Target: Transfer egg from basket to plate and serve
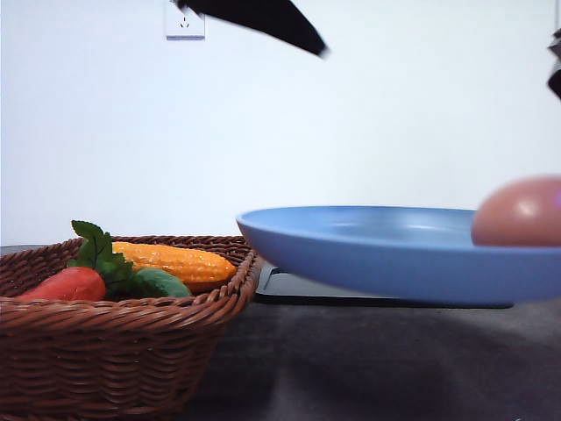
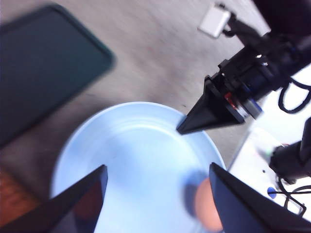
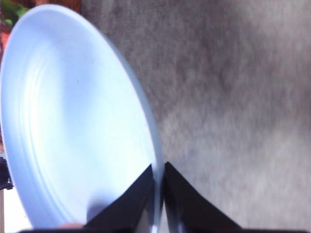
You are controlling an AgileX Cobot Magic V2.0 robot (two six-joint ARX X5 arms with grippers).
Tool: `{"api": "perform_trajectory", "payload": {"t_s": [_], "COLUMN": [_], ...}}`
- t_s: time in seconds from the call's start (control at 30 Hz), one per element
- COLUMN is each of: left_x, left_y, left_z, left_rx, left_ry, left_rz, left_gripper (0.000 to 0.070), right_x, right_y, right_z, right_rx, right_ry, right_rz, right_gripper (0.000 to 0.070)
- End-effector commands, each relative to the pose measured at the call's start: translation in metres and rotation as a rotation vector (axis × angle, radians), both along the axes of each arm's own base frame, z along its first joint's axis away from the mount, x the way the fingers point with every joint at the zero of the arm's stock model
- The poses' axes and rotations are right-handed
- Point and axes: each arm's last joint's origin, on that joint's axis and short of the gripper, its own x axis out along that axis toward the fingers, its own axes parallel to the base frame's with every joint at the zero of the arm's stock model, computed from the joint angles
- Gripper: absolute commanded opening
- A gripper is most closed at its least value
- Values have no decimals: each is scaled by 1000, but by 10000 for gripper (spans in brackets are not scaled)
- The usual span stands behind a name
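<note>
Right gripper (image 3: 158, 194) fingers pinch plate (image 1: 386, 254) rim; left gripper (image 2: 158, 204) fingers spread w/ nothing between. Egg (image 1: 521, 212) on plate at 3 o'clock edge: keep level, go slow.

- The plate (image 1: 377, 254) is wide, shallow and blue with a raised rim. It is held up off the dark table, roughly level, its left edge just beside the basket's rim. From the right wrist view its rim (image 3: 154, 160) sits pinched between two black fingers.
- The egg (image 1: 521, 212) is smooth and pinkish-brown, lying inside the plate near its right edge, partly cut off by the frame. The left wrist view shows it (image 2: 206, 206) blurred, close to the rim.
- The basket (image 1: 114, 351) is brown woven wicker with a braided rim, standing on the table at the left, upright.
</note>
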Motion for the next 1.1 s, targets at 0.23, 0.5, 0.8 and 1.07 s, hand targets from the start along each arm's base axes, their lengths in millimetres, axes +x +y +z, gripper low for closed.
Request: {"api": "perform_trajectory", "payload": {"t_s": [0.23, 0.5, 0.8, 1.07], "left_x": [-32, -64, -84, -85], "left_y": [66, 117, 144, 146], "left_z": [53, 77, 87, 86], "left_rx": [-57, -109, -180, -172], "left_ry": [-184, -304, -348, -343], "left_rz": [160, 300, 316, 316], "left_gripper": [426, 426, 426, 426], "right_x": [73, 155, 222, 238], "right_y": [-1, -16, -27, -27], "right_z": [22, 20, -15, -41], "right_rx": [-38, -62, -56, -57], "right_ry": [-82, -86, -10, 53], "right_rz": [27, -41, -93, -93], "right_gripper": [0, 0, 0, 0]}}
